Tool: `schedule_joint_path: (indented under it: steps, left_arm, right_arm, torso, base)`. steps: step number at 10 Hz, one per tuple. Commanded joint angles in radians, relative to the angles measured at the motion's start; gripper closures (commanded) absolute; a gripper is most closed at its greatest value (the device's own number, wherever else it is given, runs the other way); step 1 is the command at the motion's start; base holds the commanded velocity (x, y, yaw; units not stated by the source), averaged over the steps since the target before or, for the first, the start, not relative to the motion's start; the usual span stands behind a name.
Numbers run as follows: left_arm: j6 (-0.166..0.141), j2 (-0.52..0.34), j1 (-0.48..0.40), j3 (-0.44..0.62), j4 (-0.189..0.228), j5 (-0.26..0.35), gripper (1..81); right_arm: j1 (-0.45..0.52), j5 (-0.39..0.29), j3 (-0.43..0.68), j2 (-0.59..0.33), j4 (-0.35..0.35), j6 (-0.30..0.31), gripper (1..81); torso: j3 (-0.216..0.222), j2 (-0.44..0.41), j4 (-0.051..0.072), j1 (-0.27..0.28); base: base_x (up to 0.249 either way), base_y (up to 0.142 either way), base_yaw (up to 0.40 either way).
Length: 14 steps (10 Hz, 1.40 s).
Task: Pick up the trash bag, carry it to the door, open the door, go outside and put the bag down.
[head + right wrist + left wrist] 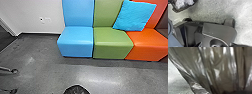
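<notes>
Trash bag (218,69), long axis unclear

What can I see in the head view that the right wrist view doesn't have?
Head view: a light blue padded seat, a green padded seat, an orange padded seat, a bright blue square cushion leaning on seat backs, and a white wall.

Right wrist view: the robot's dark grey base, crossed by a thin white line.

Both: hard grey floor and part of what looks like the black plastic trash bag.
</notes>
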Motion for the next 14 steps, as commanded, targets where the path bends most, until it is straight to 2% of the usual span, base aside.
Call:
schedule_joint_path:
  steps: [1,2,3,5,8,9,10,12,14]
  left_arm:
    - [0.002,-0.053,-0.071,0.070,0.001,0.085,81.1]
    - [0.005,-0.067,-0.059,0.087,0.001,0.085,81.1]
    - [0.022,-0.079,-0.041,0.098,0.002,0.094,81.1]
    - [0.077,-0.098,0.007,0.095,0.001,0.118,81.1]
    - [0.098,-0.129,0.087,0.098,0.001,0.115,81.1]
    - [0.112,-0.130,0.107,0.098,-0.001,0.111,81.1]
    - [0.127,-0.138,0.119,0.095,-0.001,0.111,81.1]
    - [0.151,-0.164,0.151,0.085,-0.001,0.110,81.1]
    - [0.203,-0.171,0.194,0.064,-0.001,0.110,81.1]
  right_arm:
    - [0.013,-0.035,-0.027,0.006,0.012,-0.007,1.0]
    - [0.002,-0.032,-0.043,0.020,0.011,-0.007,1.0]
    - [-0.013,-0.020,-0.059,0.032,0.011,-0.009,1.0]
    - [-0.048,0.000,-0.104,0.065,-0.005,-0.010,1.0]
    - [-0.090,0.026,-0.162,0.114,-0.014,-0.013,1.0]
    - [-0.098,0.035,-0.176,0.127,-0.023,-0.013,1.0]
    - [-0.105,0.035,-0.185,0.138,-0.025,-0.016,1.0]
    - [-0.130,0.060,-0.201,0.149,-0.025,-0.029,1.0]
    - [-0.151,0.072,-0.239,0.167,-0.026,-0.033,1.0]
  torso:
    - [0.091,0.098,0.000,-0.063]
    - [0.124,0.134,0.000,-0.086]
    - [0.159,0.171,0.000,-0.110]
    - [0.227,0.242,0.000,-0.158]
    - [0.328,0.350,0.000,-0.228]
    - [0.452,0.482,0.000,-0.314]
    - [0.395,0.421,0.000,-0.275]
    - [0.463,0.493,0.000,-0.323]
    - [0.531,0.567,0.000,-0.371]
  base:
    - [0.000,0.000,0.000]
    - [0.000,0.000,0.000]
    - [0.000,0.000,0.000]
    - [0.000,0.000,0.000]
    - [0.000,0.000,0.000]
    - [0.000,0.000,0.000]
    - [0.000,0.000,0.000]
    - [0.000,0.000,0.000]
    - [0.000,0.000,0.000]
